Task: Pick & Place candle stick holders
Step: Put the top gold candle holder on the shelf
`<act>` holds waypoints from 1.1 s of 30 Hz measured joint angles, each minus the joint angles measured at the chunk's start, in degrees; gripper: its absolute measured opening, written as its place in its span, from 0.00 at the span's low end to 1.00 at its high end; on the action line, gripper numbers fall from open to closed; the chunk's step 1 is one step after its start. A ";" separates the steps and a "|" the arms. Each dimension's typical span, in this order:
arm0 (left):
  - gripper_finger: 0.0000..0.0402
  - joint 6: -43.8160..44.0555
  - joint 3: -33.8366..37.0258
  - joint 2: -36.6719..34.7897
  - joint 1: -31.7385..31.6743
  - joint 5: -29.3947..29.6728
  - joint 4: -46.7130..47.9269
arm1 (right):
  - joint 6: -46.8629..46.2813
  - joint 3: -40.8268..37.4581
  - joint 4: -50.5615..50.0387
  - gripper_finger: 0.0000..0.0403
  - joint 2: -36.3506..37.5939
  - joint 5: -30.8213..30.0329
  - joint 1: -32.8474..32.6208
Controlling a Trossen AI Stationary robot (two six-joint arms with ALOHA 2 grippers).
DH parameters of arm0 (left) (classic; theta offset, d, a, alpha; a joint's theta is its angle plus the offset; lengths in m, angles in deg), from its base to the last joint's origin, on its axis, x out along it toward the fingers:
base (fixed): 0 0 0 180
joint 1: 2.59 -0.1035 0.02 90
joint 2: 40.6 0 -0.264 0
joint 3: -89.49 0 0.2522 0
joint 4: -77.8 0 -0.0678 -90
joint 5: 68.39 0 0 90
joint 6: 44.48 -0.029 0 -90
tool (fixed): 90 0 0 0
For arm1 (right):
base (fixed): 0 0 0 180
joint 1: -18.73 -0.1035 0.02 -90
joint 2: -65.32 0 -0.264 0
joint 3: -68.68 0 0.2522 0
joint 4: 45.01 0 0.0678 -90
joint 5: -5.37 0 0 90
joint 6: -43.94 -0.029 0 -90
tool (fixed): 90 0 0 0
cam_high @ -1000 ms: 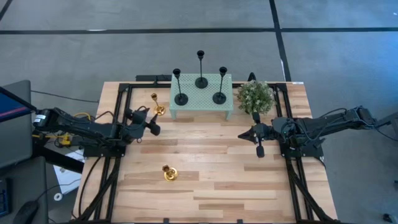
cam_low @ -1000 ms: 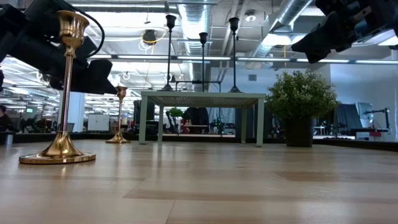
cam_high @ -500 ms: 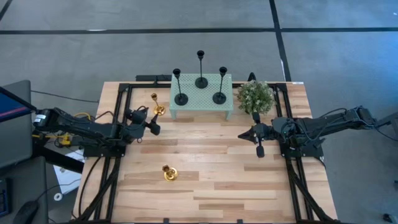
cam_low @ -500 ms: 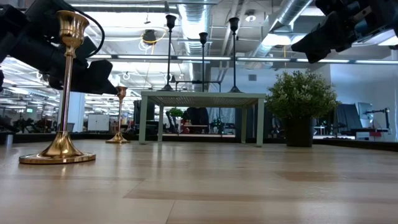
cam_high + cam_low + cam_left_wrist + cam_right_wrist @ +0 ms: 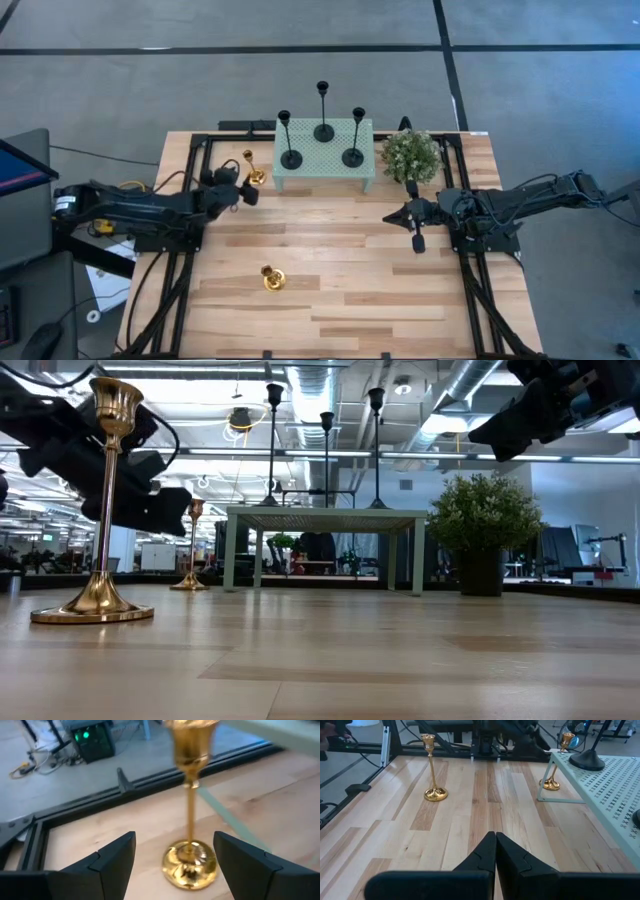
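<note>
The high view looks straight down on the whole table (image 5: pixel 330 290), while the low view sits at tabletop height, facing level toward the green stand (image 5: pixel 322 520). The left wrist view looks closely at a gold candlestick (image 5: pixel 190 805) beside that stand; the right wrist view faces across the boards, sharing the stand's corner (image 5: pixel 600 775).

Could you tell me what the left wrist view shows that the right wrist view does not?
Only the left wrist view shows the open left tool flanking the gold candlestick by the stand. Only the right wrist view shows the shut right tool, the other gold candlestick and a black base on the green stand. Both show that first candlestick and the wooden table.
</note>
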 joint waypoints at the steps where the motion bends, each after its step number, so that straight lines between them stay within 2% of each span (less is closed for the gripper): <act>1: 0.67 -0.01 0.00 0.45 -1.19 -0.45 -0.17 | 0.00 0.00 0.02 0.00 0.00 0.01 0.00; 4: 0.67 -0.02 0.00 1.49 -4.22 -1.12 -0.69 | -0.02 0.00 0.00 0.00 0.00 0.00 0.00; 10: 0.67 -2.41 0.00 3.69 -7.74 -7.77 -5.59 | -0.02 0.00 0.02 0.00 0.00 0.01 0.00; 16: 0.67 -7.75 0.00 7.34 -10.45 -8.45 -14.94 | -0.02 0.00 0.02 0.00 0.00 -0.01 0.01; 20: 0.67 -8.07 0.00 9.75 -12.42 -8.61 -17.35 | -0.04 0.00 0.02 0.00 0.00 0.00 0.00; 26: 0.67 -7.79 0.00 13.95 -15.99 -11.86 -20.97 | -0.04 0.02 0.02 0.00 -0.02 -0.01 0.02; 33: 0.67 -7.75 0.00 17.99 -17.79 -12.19 -25.84 | -0.04 0.02 0.02 0.00 -0.01 -0.01 0.01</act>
